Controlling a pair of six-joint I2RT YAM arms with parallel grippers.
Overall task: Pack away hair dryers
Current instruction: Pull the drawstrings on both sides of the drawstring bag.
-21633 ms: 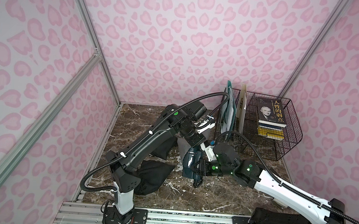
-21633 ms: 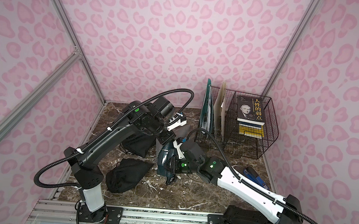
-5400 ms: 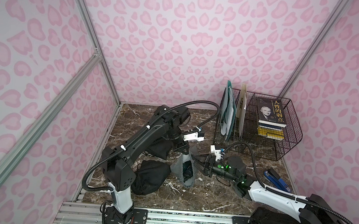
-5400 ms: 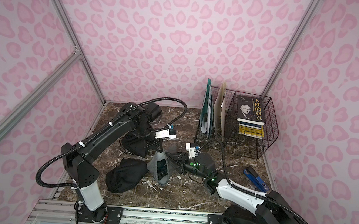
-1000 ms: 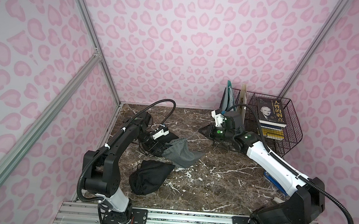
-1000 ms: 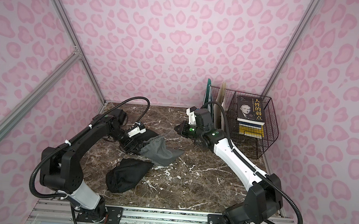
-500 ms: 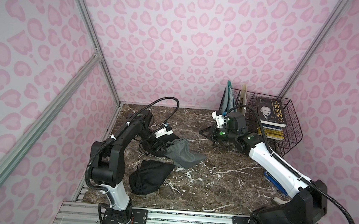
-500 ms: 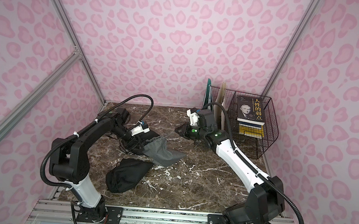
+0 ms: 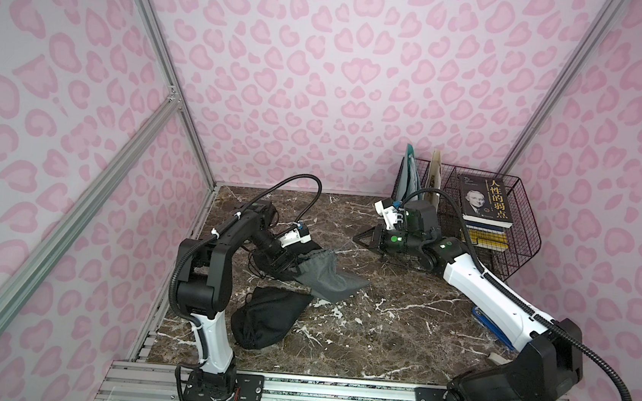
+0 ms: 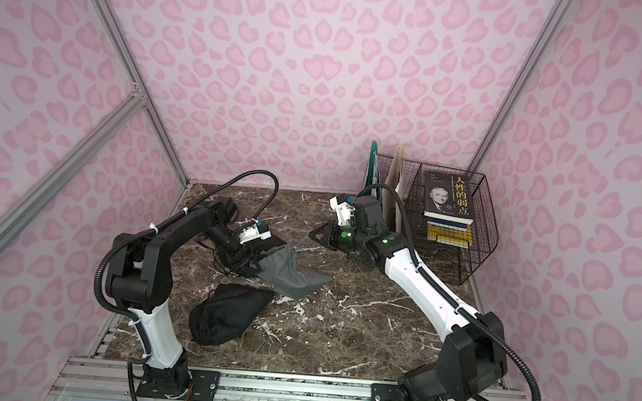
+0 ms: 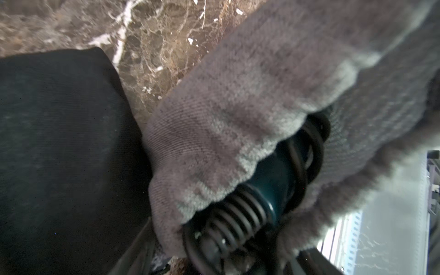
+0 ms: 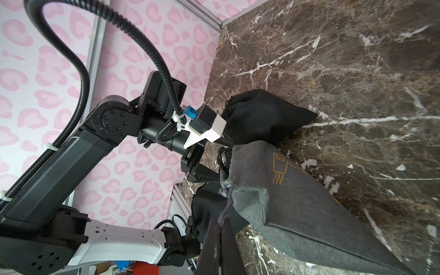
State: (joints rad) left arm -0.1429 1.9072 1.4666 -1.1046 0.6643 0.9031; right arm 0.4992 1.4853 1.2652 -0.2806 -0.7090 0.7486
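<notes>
Grey woven fabric forms the drawstring pouch (image 9: 328, 277) lying on the brown marble desk (image 9: 379, 333), with a gold dryer outline printed on its upper face. Inside its gathered mouth sits a dark teal hair dryer (image 11: 276, 188) with its coiled black cord (image 11: 235, 221); only that end shows, in the left wrist view. The left gripper (image 9: 286, 261) is at the mouth, fingers spread wide to either side of it, and whether they press on the fabric cannot be told. The right gripper (image 9: 357, 239) hangs low, apart from the pouch on its far side, fingers pinched together on the thin grey drawstring (image 12: 225, 207) that leads to the mouth. One stuffed black pouch (image 9: 267, 320) lies just beside the grey one toward the arm bases, and a second black pouch (image 12: 262, 116) lies just behind it.
</notes>
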